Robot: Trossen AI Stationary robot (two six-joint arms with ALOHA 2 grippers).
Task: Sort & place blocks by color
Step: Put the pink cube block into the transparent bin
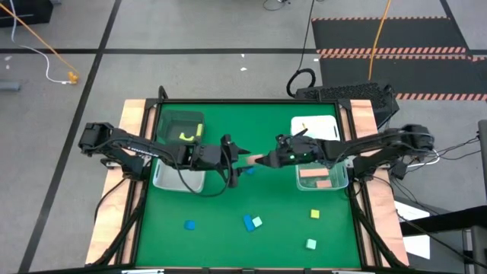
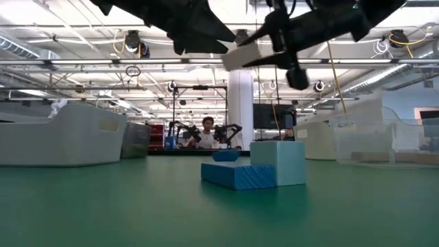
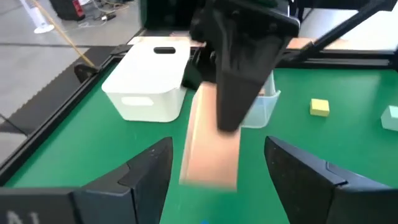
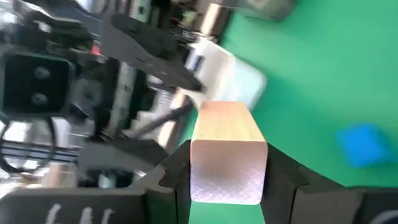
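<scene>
Salmon-pink bar (image 4: 227, 152), long, square-ended, smooth faces with a fine crosshatch on the end, is pinched between the jaws of the right gripper (image 4: 227, 180). It is held in the air above mid-worktop, not touching the surface; in the left wrist view the same bar (image 3: 210, 144) hangs under the right arm's dark finger. Left gripper (image 3: 217, 180) faces it from just beside, jaws spread wide, nothing between them.

Both dark arms reach inward from the worktop's sides and meet nose to nose near its centre, left gripper (image 1: 228, 152) and right gripper (image 1: 280, 158) nearly touching.

Loose blocks on the green worktop (image 1: 228, 243): a ribbed blue block (image 2: 236, 175) with a mint-green cube (image 2: 281, 162) against it, seen from the low view. From above, a small blue block (image 1: 189, 224), a yellow cube (image 1: 314, 215) and another mint-green cube (image 1: 310, 243) lie apart toward the near edge.

A clear bin (image 1: 323, 176) on the right holds flat pink pieces. White bin (image 3: 149, 87), smooth, rounded corners, sits behind it. On the left a dark bin (image 1: 181, 125) holds something yellow, and another pale bin (image 1: 178, 180) is under the left arm.

Worktop is matte green with wood side rails. Beyond: grey floor, striped mats, cables; a person sits far back in the open hall.
</scene>
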